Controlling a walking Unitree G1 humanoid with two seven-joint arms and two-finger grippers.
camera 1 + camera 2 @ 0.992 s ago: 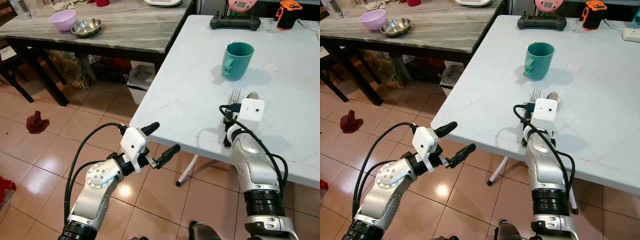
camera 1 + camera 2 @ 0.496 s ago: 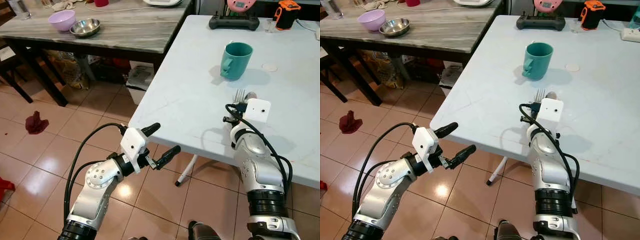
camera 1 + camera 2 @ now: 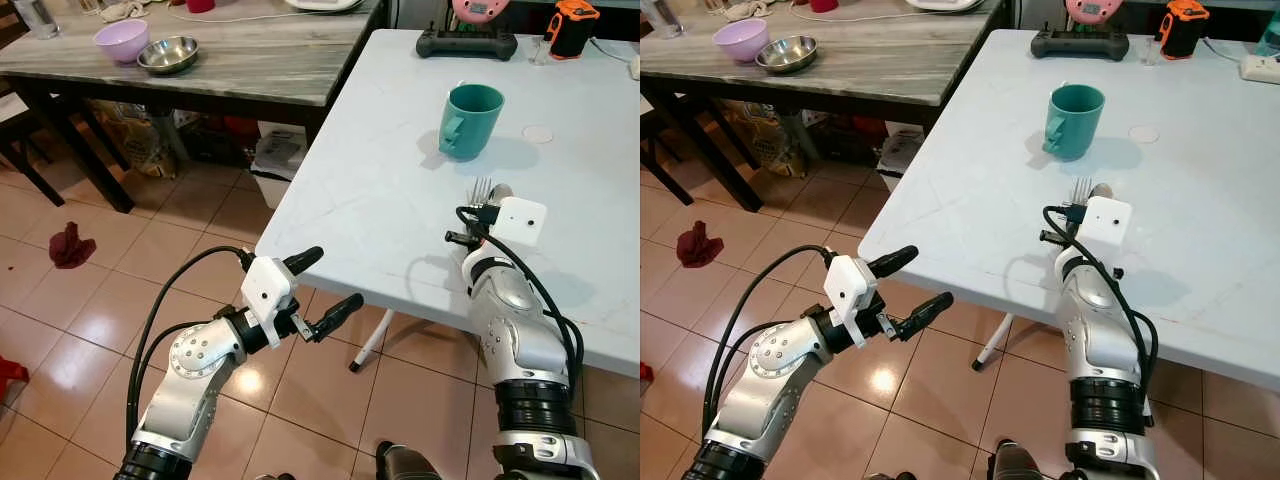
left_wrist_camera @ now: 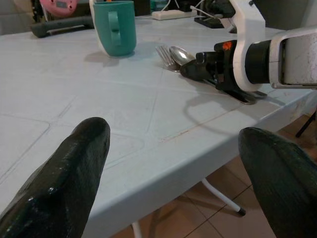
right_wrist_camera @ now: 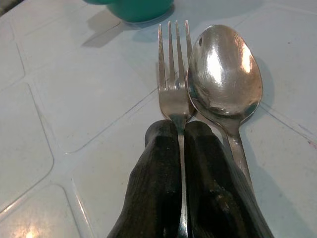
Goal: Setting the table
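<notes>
My left end effector (image 3: 318, 288) hangs over the tiled floor (image 3: 90, 300), just off the near edge of the white desk (image 3: 370, 200), with its two black fingers (image 4: 69, 178) spread wide and nothing between them. My right end effector (image 5: 184, 144) rests low on the desk close to its near edge, its fingers pressed narrow around the handle of the fork (image 5: 172, 74). The fork lies flat on the desk with its tines pointing toward the far edge. The spoon (image 5: 225, 72) lies flat just beside the fork, on the side nearer the right edge, bowl up and touching or almost touching the fork's neck; its handle runs alongside my right fingers, outside the grip.

Farther in, toward the middle of the desk, a teal mug (image 3: 472, 120) stands upright, well apart from the cutlery. A small round white disc (image 3: 540, 133) lies beside it toward the right edge. At the far edge sit a black controller (image 3: 467, 43) and an orange and black device (image 3: 572, 28).

Beyond the left edge stands a dark wooden desk (image 3: 250, 65) carrying a purple bowl (image 3: 121, 40) and a steel bowl (image 3: 167, 54) side by side. A dark red cloth (image 3: 72, 245) lies on the floor near its legs.
</notes>
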